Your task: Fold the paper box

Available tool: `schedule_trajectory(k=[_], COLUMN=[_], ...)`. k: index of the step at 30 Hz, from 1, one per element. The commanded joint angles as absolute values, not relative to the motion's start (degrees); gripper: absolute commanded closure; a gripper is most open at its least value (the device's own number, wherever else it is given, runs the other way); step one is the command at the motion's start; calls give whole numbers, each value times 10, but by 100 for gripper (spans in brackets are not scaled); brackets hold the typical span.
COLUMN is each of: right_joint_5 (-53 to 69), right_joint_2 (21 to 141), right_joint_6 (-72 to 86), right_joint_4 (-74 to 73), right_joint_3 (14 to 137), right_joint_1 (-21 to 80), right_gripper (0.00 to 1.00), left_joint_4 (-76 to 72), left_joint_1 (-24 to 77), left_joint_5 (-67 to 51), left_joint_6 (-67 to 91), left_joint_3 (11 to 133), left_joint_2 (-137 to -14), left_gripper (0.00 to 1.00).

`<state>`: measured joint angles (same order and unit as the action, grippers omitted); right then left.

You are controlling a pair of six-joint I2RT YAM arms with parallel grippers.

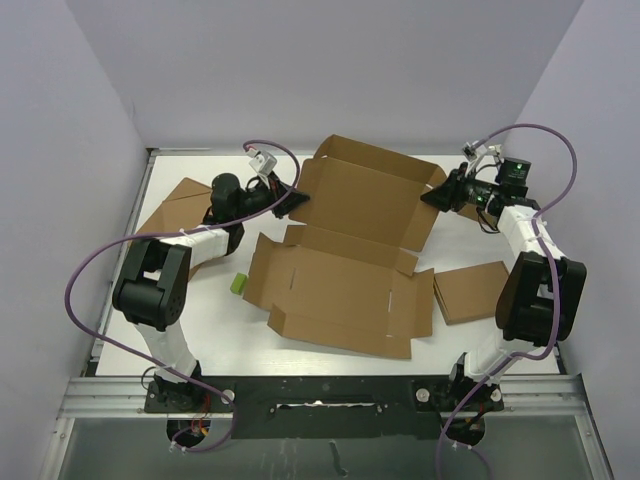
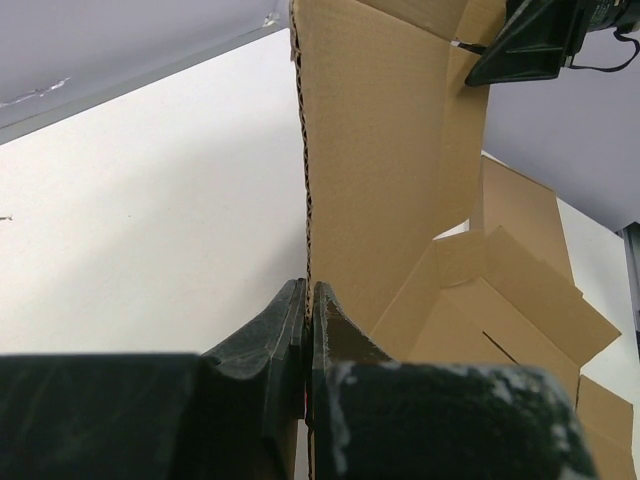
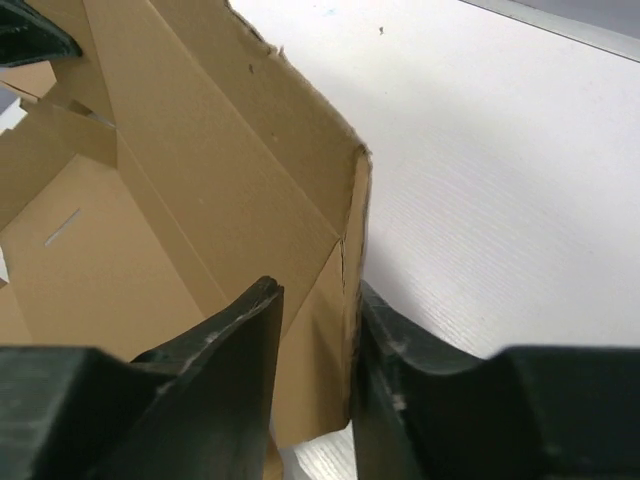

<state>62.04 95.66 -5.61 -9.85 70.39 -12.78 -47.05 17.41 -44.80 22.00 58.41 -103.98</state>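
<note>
The paper box (image 1: pixel 345 290) lies unfolded at the table's middle, with its big rear panel (image 1: pixel 365 195) tilted up. My left gripper (image 1: pixel 297 200) is shut on that panel's left edge; in the left wrist view the corrugated edge (image 2: pixel 307 180) runs straight down between its pinched fingertips (image 2: pixel 308 290). My right gripper (image 1: pixel 432 198) straddles the panel's right side flap (image 3: pixel 352 250). Its jaws stand apart: the right finger (image 3: pixel 400 350) touches the flap's outer face, and the left finger (image 3: pixel 230 330) is clear of the inner face.
A small flat brown box (image 1: pixel 470 290) lies right of the paper box, under my right arm. Another flat cardboard piece (image 1: pixel 178 205) lies at the far left behind my left arm. A small green block (image 1: pixel 238 284) sits by the box's left flap.
</note>
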Motion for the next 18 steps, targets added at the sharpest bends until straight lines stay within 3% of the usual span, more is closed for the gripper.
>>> schedule_trajectory(k=[1, 9, 12, 15, 18], right_joint_5=[654, 671, 672, 662, 644], right_joint_2=[943, 929, 912, 888, 867], right_joint_6=[-47, -37, -30, -16, -10], right_joint_4=[-56, -45, -37, -30, -35], right_joint_3=[706, 694, 684, 675, 670], right_joint_1=[-133, -142, -146, -152, -158], right_gripper=[73, 99, 100, 100, 100], left_joint_4=[-521, -507, -481, -441, -390], left_joint_1=[179, 179, 179, 179, 178], left_joint_5=[-459, -454, -440, -405, -352], left_joint_6=[217, 220, 224, 231, 245], left_joint_3=[592, 594, 597, 597, 587], left_joint_2=[-991, -989, -984, -968, -930], left_gripper=[100, 100, 100, 86, 65])
